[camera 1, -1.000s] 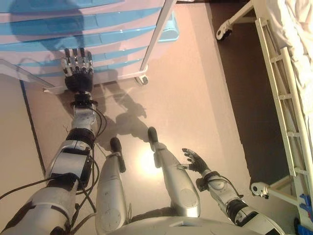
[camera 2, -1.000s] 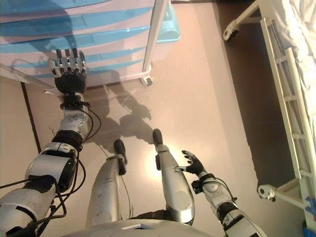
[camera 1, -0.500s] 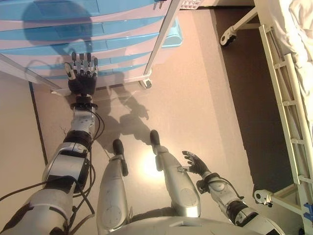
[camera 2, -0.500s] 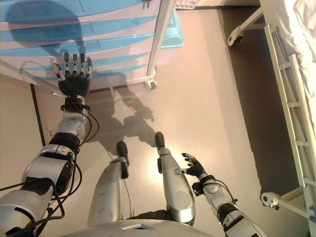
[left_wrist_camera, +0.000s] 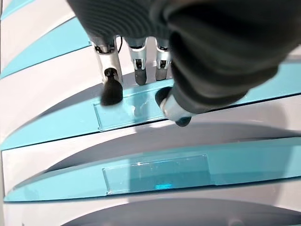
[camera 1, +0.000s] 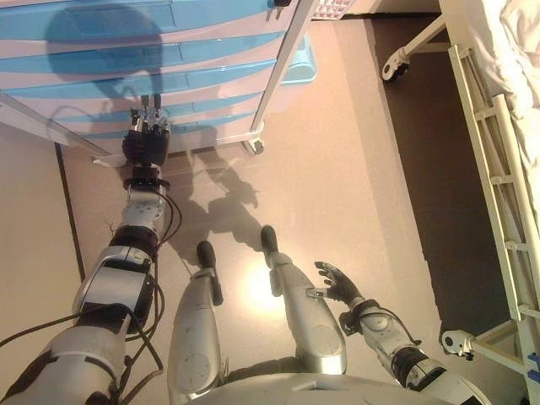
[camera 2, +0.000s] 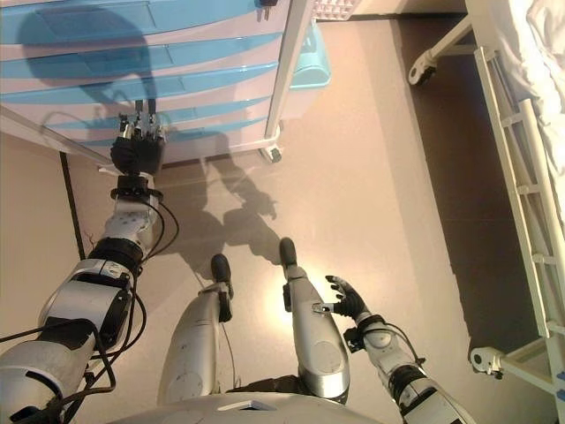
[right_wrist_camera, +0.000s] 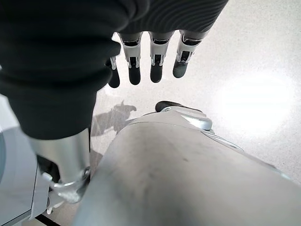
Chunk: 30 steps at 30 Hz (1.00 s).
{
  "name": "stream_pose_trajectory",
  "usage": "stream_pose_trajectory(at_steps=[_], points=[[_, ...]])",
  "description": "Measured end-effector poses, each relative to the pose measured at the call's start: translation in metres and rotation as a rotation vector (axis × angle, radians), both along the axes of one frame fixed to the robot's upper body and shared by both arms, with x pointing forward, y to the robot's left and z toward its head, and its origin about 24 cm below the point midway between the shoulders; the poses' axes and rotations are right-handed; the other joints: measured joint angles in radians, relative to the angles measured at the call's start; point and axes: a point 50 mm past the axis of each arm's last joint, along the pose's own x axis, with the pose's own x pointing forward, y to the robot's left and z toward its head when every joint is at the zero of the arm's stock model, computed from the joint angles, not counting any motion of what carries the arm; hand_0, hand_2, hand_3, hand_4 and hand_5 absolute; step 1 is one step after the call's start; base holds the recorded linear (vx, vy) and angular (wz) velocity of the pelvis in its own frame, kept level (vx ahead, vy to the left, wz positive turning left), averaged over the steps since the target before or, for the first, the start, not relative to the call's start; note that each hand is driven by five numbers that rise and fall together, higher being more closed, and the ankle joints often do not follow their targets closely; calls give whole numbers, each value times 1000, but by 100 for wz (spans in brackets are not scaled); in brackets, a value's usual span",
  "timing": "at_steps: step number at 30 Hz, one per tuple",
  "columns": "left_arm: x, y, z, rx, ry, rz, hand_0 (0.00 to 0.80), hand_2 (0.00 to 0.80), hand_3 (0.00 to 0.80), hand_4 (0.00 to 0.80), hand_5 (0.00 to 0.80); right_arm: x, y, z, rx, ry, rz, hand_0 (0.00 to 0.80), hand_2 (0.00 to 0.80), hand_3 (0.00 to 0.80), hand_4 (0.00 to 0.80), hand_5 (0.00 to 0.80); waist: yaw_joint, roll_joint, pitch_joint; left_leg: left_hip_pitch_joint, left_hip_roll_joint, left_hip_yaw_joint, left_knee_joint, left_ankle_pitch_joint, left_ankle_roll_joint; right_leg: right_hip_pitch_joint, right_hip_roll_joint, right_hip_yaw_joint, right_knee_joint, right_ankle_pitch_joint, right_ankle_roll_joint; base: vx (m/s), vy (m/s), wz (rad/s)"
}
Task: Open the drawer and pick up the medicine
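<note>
The left robot hand (left_wrist_camera: pixel 141 70) rests bent fingers on a drawer (left_wrist_camera: pixel 127 110) handle, gripping nothing; drawer closed, medicine unseen. Right robot hand (camera 2: pixel 346 300) hangs relaxed.

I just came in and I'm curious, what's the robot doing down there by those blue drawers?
The robot is trying to open a drawer in the blue and white cabinet. Its left hand reaches to the drawer front, fingertips at the clear handle, fingers bent a little. All the drawers look closed, and no medicine shows. The right hand hangs open by its side. A bed stands to the right.
</note>
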Motion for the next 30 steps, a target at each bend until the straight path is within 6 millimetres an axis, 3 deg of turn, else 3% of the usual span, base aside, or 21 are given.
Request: stream_pose_trajectory(at_steps=[9,15,18,24,29,30], points=[[-4,-6,-11,-4,-13,-11,800,800,800,800,800,1,-1,0,-24,-1,22,0,0,0,0,0,5,2,1,33,-3,6,-30,3,3,15,-5,2,-3,0,0,-23,35,-2],[-14,-14,-25,72,-1,-102,800,800,800,800,800,4,-6,2,-43,-3,10,0,0,0,0,0,20,31,21,69,-20,-17,-88,26,8,35,-23,-32,-1,-1,0,-38,-7,11],[-35,-30,-57,26,27,-189,800,800,800,800,800,5,-5,2,-60,0,9,0,0,0,0,0,37,40,27,117,-30,-37,-117,32,8,74,-32,-57,6,-17,-9,-42,-56,22],[-97,-69,-128,-121,72,-319,800,800,800,800,800,10,-1,4,-62,-20,-22,0,0,0,0,0,91,44,29,186,-48,-83,-171,52,-3,138,-55,-120,14,-75,-12,-32,-59,24],[-149,-73,-173,-170,176,-379,800,800,800,800,800,13,-7,5,-52,-11,-82,0,0,0,0,0,125,63,35,245,-35,-127,-210,74,-29,201,-44,-170,15,-96,-34,-26,-53,28],[-152,-73,-176,-178,193,-407,800,800,800,800,800,13,-12,5,-53,-9,-100,0,0,0,0,0,130,78,33,243,-33,-143,-213,78,-35,207,-41,-182,15,-98,-37,-9,-40,39]])
